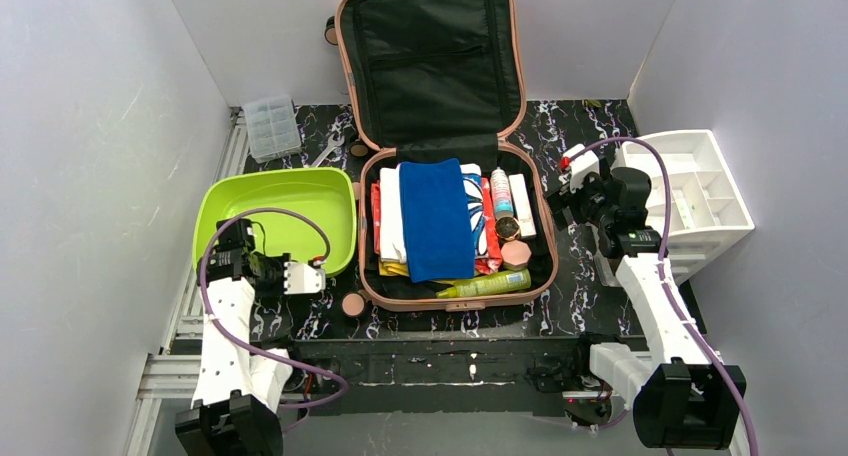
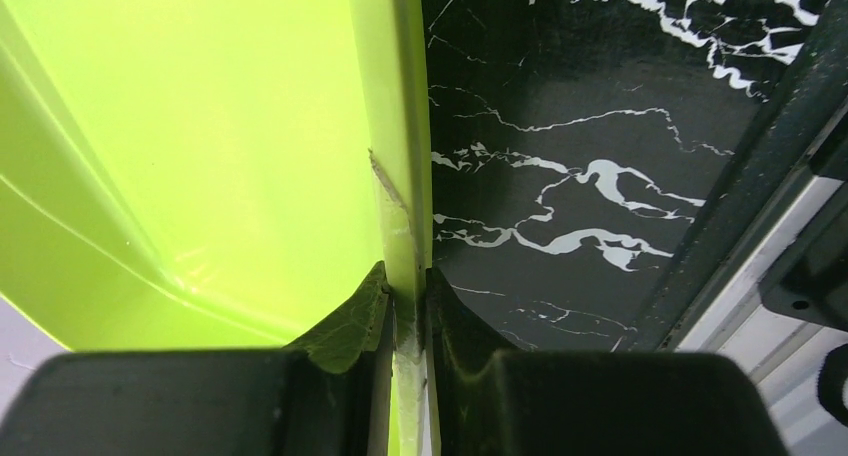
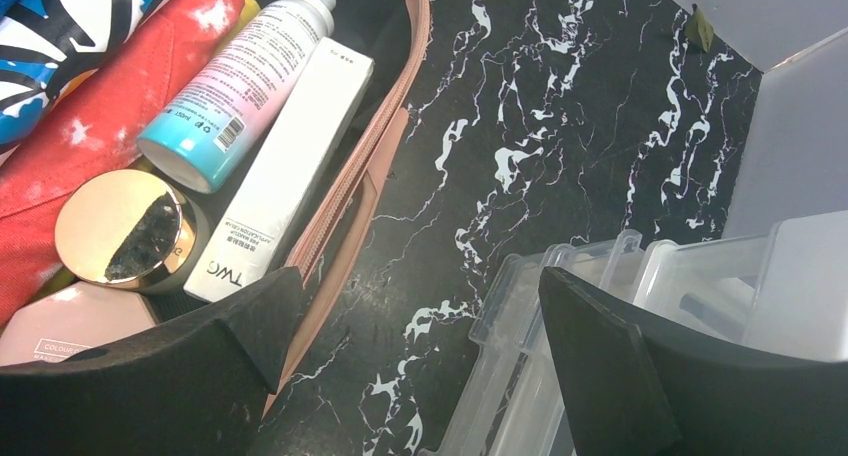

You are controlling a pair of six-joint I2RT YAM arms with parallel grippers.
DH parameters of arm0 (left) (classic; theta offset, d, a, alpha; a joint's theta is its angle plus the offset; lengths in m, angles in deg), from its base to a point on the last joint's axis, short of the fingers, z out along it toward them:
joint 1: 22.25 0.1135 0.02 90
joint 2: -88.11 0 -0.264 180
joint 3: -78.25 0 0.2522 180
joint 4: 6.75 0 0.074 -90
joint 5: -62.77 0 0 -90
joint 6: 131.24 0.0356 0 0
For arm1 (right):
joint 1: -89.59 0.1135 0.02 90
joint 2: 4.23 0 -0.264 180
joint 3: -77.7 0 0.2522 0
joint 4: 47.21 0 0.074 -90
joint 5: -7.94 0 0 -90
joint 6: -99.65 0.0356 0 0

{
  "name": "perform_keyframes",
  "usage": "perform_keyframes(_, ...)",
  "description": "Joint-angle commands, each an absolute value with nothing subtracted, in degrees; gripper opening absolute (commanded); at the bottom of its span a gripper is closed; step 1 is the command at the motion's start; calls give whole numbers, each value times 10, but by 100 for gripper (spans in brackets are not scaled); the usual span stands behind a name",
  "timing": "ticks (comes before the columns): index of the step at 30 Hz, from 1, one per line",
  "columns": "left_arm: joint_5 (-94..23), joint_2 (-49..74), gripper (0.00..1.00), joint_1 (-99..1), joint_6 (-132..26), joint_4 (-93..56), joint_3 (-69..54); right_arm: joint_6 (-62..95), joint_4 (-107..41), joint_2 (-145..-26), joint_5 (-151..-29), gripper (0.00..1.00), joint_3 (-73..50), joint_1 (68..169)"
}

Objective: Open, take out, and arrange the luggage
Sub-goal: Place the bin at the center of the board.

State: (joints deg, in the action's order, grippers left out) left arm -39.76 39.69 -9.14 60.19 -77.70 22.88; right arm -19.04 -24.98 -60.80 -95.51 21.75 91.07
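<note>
While right arm point(image 1: 652, 288) outstretched by luggage point(image 1: 430, 66), left fingers point(image 2: 345, 331) tight on tray point(image 2: 200, 126).

A green tray point(image 1: 275, 201) and white organizer point(image 1: 700, 241) sit apart.

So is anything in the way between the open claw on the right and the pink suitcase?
Nothing visible. The right gripper hangs open at the right rim of the suitcase, with only bare table beside it. The white organizer sits on its other side. The left gripper is clamped on the green tray.
</note>
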Motion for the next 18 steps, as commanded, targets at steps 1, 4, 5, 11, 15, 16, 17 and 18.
perform_keyframes(1, -444, 397, 4, -78, 668, -769, 214, -184, -269, -601, -967, 98, 218, 904)
perform_keyframes(4, -448, 417, 5, -71, 691, -783, 222, -184, -268, -602, -969, 98, 218, 901)
perform_keyframes(5, -449, 424, 5, -69, 697, -788, 225, -184, -268, -601, -971, 98, 218, 901)
perform_keyframes(11, -459, 450, 5, -65, 706, -820, 230, -182, -267, -603, -977, 98, 217, 901)
perform_keyframes(15, -453, 468, 5, -65, 708, -839, 234, -182, -264, -600, -980, 99, 217, 901)
perform_keyframes(16, -449, 473, 4, -64, 704, -843, 234, -181, -264, -599, -982, 98, 217, 889)
perform_keyframes(17, -446, 478, 4, -64, 700, -850, 233, -181, -263, -599, -984, 98, 217, 884)
perform_keyframes(18, -445, 482, 4, -63, 699, -860, 232, -181, -263, -599, -986, 98, 217, 881)
